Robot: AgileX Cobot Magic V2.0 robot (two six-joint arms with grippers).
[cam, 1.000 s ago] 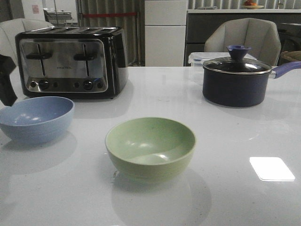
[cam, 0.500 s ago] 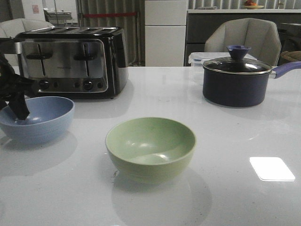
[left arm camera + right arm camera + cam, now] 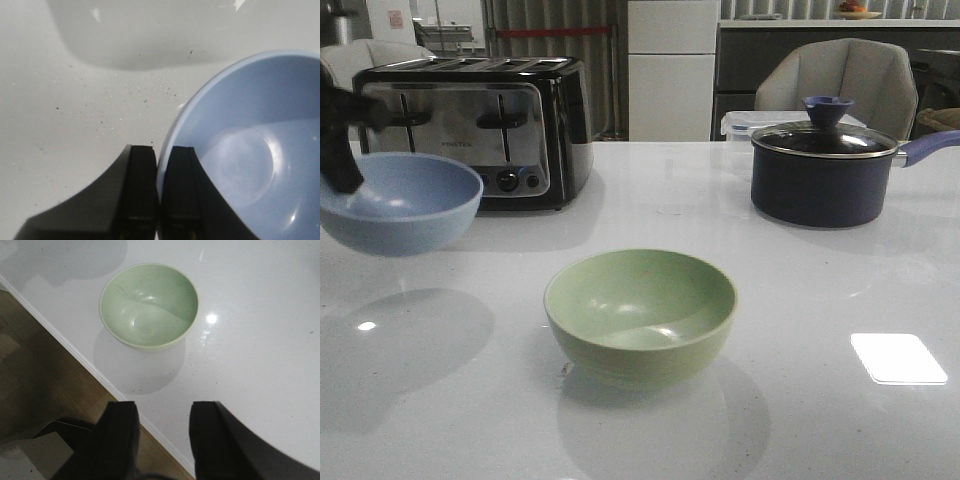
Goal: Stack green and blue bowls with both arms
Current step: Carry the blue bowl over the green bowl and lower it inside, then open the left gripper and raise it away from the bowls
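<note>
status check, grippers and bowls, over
Left gripper shut on blue bowl rim, bowl airborne. Right gripper open, empty. Green bowl on table, path clear.

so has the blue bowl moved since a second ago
Yes. The blue bowl has gone up: it now overlaps the toaster front, pinched at its rim by the left end effector.

Front view: the camera stood low at the near edge of the white table (image 3: pixel 800 300) and faced forward across it toward the toaster (image 3: pixel 470 130), saucepan (image 3: pixel 830 170) and chairs behind; it took in both bowls. Left wrist view: the camera looked steeply down, very close, past the left gripper (image 3: pixel 160 195) onto the blue bowl (image 3: pixel 250 150); this bowl (image 3: pixel 405 205) was shared with the front view. Right wrist view: the camera looked down from higher, behind the right gripper (image 3: pixel 162 440), over the table edge and floor; it shared the green bowl (image 3: pixel 148 305) with the front view (image 3: pixel 640 315).
</note>
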